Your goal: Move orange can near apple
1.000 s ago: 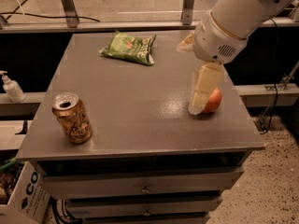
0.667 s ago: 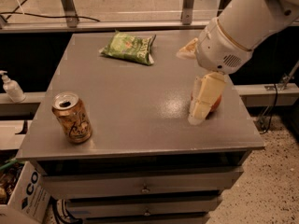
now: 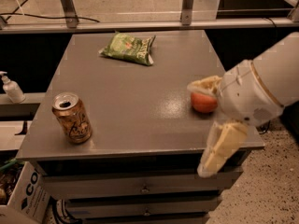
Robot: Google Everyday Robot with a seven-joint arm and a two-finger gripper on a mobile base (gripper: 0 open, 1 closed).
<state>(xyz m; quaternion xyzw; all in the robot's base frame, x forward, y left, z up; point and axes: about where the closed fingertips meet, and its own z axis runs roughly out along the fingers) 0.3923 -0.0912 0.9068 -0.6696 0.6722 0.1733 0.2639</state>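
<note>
Camera view, table seen from the front. The gripper hangs at the right of the frame over the table's front right corner. Its two pale fingers are spread wide and hold nothing: one fingertip lies just beside the apple, the other points down past the table edge. The apple rests on the right side of the tabletop, partly hidden by the upper finger.

The orange can stands upright at the lower left of the frame, near the table's front left corner, long axis vertical, open top up. It is well apart from the gripper, directly to its left across bare tabletop.

A green snack bag lies flat at upper centre, clear of that line.

Judgement: the reach has not begun, and the gripper must first cross leftward.
</note>
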